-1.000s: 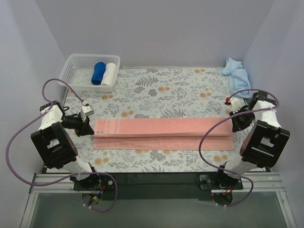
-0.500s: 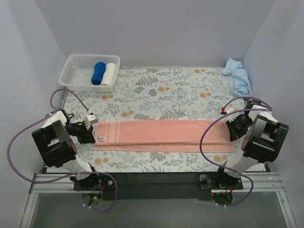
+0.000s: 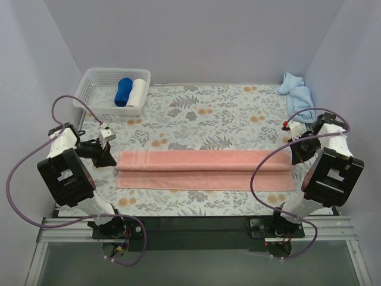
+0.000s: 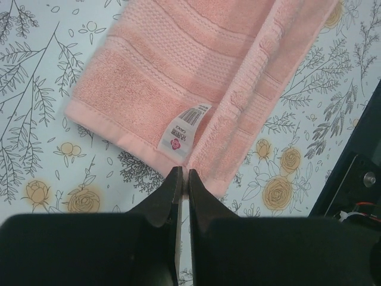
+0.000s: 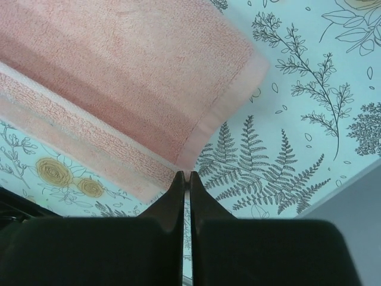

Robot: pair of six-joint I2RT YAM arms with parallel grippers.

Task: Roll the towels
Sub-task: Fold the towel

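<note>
The salmon-pink towel [image 3: 202,170] lies stretched left to right across the floral table cover, folded lengthwise, its upper layer set back from the lower layer's near edge. My left gripper [image 3: 114,158] is shut on the upper layer's left end, and in the left wrist view the gripper [image 4: 183,173] pinches the hem just below the small tag [image 4: 183,128]. At the right end my right gripper [image 3: 291,159] is shut on the upper layer's corner [image 5: 199,149]. The light sky-blue towel [image 3: 297,95] lies crumpled at the far right.
A white basket [image 3: 95,89] at the far left holds a dark blue roll [image 3: 124,91] and a white roll [image 3: 138,92]. Purple cables loop beside both arms. The enclosure walls stand close on the left and right.
Half a second ago both grippers had drawn the upper layer toward the near edge. Now they have carried it back away, and the lower layer's near strip shows again.
</note>
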